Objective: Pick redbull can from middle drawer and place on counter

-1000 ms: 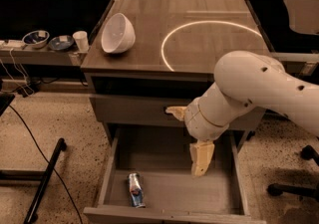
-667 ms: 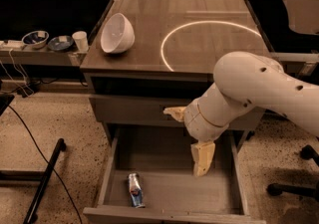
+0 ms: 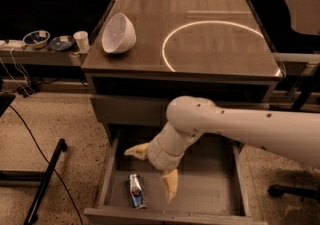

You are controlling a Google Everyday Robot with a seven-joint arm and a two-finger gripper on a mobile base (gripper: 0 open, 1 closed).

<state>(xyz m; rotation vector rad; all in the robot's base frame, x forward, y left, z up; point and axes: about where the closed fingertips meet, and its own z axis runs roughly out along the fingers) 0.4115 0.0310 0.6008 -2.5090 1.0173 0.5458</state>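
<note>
Above the middle drawer [image 3: 210, 191], the spread-apart pincer [image 3: 152, 168] is hovering near the lying redbull can [image 3: 135, 191], risking rolling it aside.

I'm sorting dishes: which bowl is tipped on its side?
The large white bowl on the counter; the two small shelf bowls sit upright. The gripper hangs open over the middle drawer beside the redbull can.
</note>
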